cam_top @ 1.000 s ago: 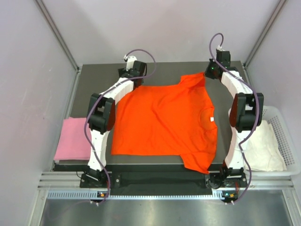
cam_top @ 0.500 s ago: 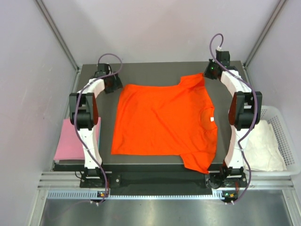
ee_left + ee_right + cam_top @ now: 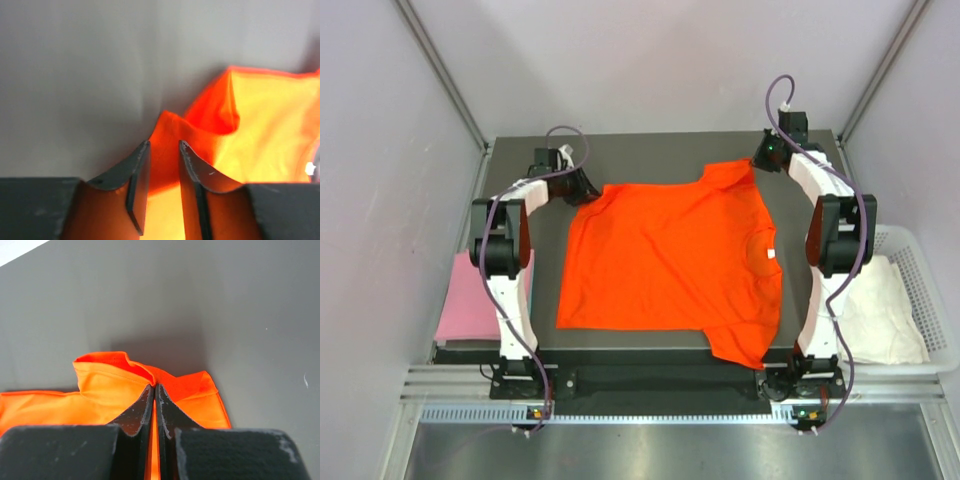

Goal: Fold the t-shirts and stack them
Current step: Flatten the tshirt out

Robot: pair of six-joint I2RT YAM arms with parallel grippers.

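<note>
Left gripper (image 3: 582,187), at 10 o'clock on the table (image 3: 660,148), straddles the far hem corner of the orange t-shirt (image 3: 670,260). Its jaws stand narrow with a ridge of cloth between them, and I cannot tell whether they bite yet. Right gripper (image 3: 760,160), at 1 o'clock, is clamped tight on the far sleeve.

The shirt lies spread across most of the table, collar toward 3 o'clock. My reading is that the first fold is being set up, with both far corners taken. The next move would call for a firm pinch on the left, then lifting both corners together and carrying them toward 6 o'clock.

Room is tight at the sides, since both arms flank the cloth. Bare table shows mainly along the 12 o'clock strip. At 5 o'clock the near sleeve droops over the front edge and may drag.

The pink t-shirt (image 3: 465,295) lies folded at 8 o'clock, on the table. The white t-shirt (image 3: 885,310) sits crumpled in the basket (image 3: 932,300) at 4 o'clock. The neck label (image 3: 771,254) shows white at the collar.
</note>
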